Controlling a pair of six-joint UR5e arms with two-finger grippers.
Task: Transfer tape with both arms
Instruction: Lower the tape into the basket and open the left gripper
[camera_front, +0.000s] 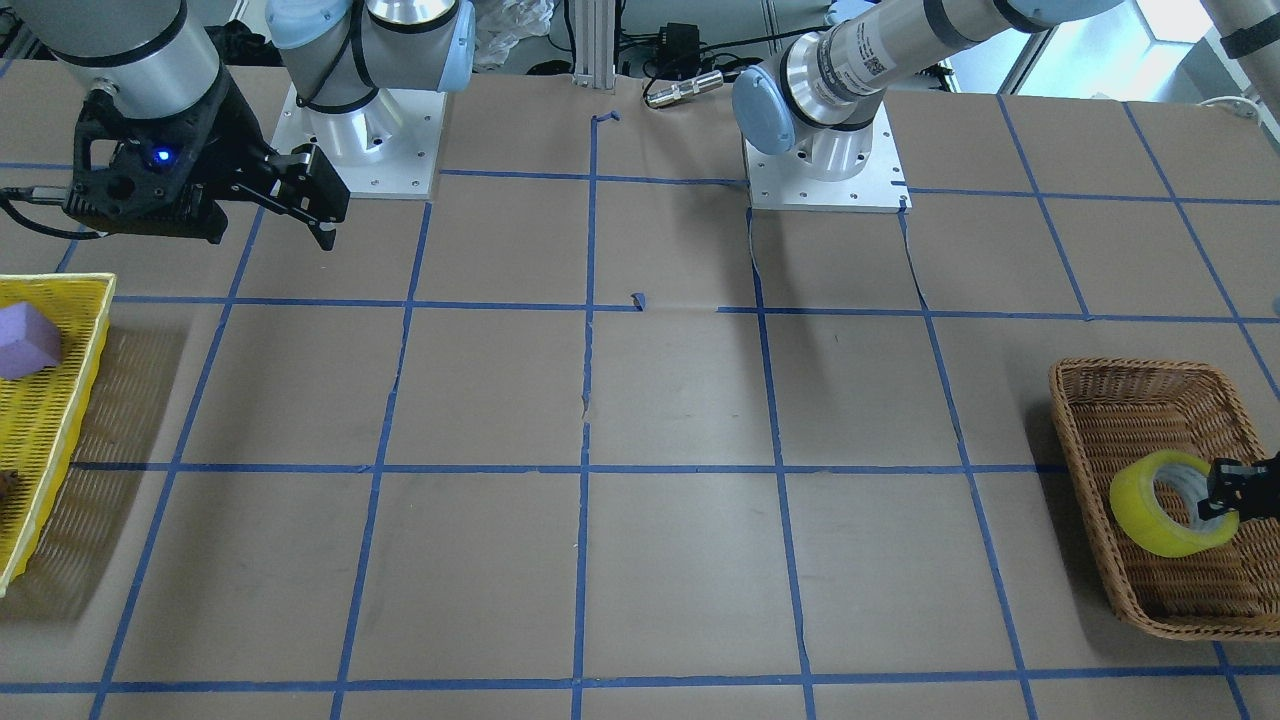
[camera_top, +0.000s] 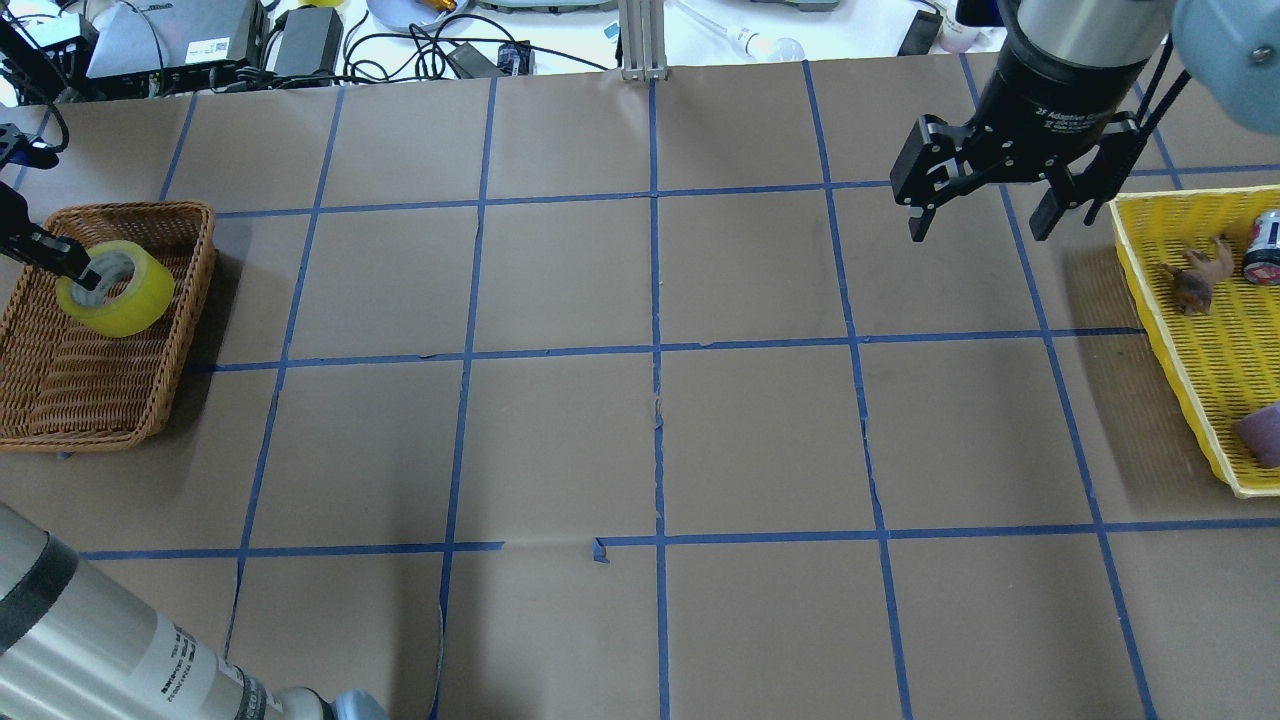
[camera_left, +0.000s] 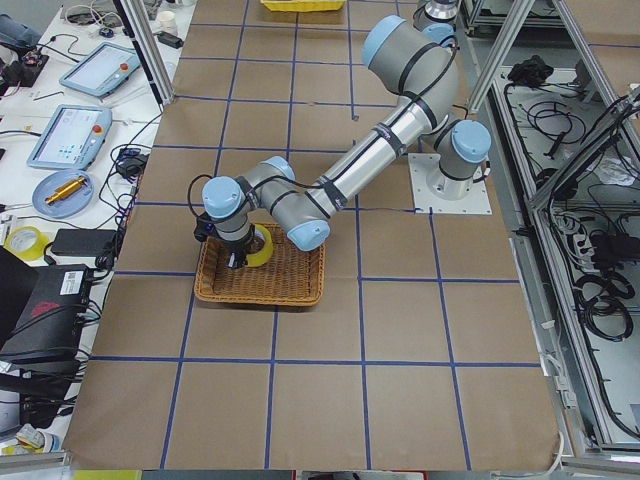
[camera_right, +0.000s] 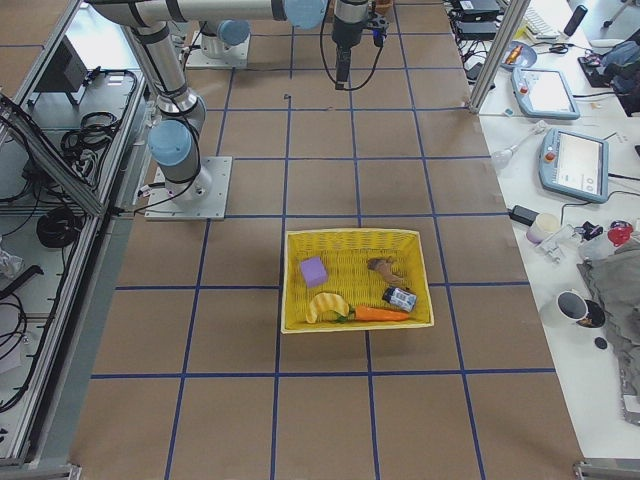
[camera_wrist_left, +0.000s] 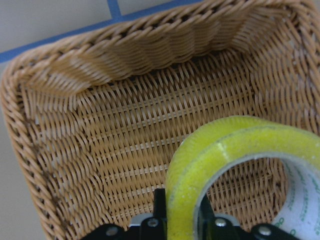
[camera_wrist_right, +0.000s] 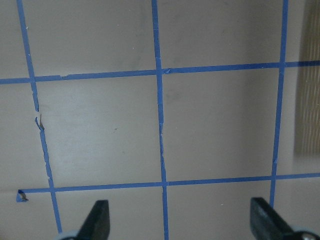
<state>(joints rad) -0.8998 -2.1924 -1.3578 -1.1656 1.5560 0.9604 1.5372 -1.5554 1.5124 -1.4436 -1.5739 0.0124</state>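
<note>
The yellow tape roll (camera_top: 125, 295) with its white core sits tilted in the wicker basket (camera_top: 100, 410) at the table's left end. My left gripper (camera_top: 75, 265) is shut on the roll's wall, one finger inside the core and one outside. The left wrist view shows the fingers (camera_wrist_left: 160, 210) pinching the tape (camera_wrist_left: 225, 155) over the basket floor (camera_wrist_left: 100, 125). In the front view the tape (camera_front: 1150, 510) and left gripper (camera_front: 1225, 495) are at the right edge. My right gripper (camera_top: 975, 225) is open and empty above bare table, left of the yellow basket (camera_top: 1190, 350); it also shows in the front view (camera_front: 315, 205).
The yellow basket (camera_right: 355, 280) holds a purple foam block (camera_right: 314, 271), a can, a carrot, a banana and a brown toy. Blue tape lines grid the brown table. Cables and devices lie beyond the far edge. Both arm bases (camera_front: 360, 150) stand at the robot's side.
</note>
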